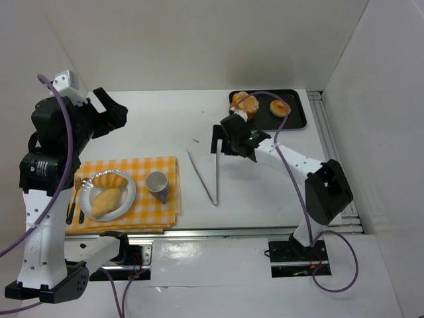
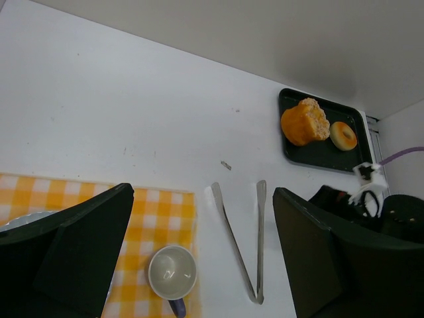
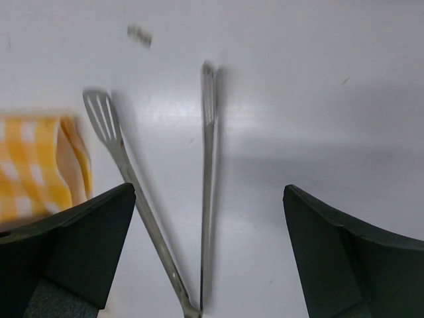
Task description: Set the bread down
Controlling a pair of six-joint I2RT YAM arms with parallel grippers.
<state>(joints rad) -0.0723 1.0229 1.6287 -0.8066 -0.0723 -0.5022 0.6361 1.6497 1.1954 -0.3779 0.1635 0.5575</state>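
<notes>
At two o'clock on the bench [image 1: 165, 119], the bread [image 1: 244, 104] sits on the tray [image 1: 298, 116]. Right gripper [image 3: 209, 192], jaws spread, hangs over the tongs [image 1: 205, 175]; best lower squarely across both arms before closing. Left gripper [image 2: 202, 193], jaws also spread, hovers at nine o'clock.

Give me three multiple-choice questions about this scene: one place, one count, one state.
1. Where do the tongs lie? A on the tray; B on the bare table; C on the cloth.
2. How many breads sit on the plate? A two; B one; C four.
3. How is the right claw? A shut on bread; B shut on tongs; C open, empty.
B: they rest on white tabletop. A: two pieces fill it. C: fingers apart, nothing between.
</notes>
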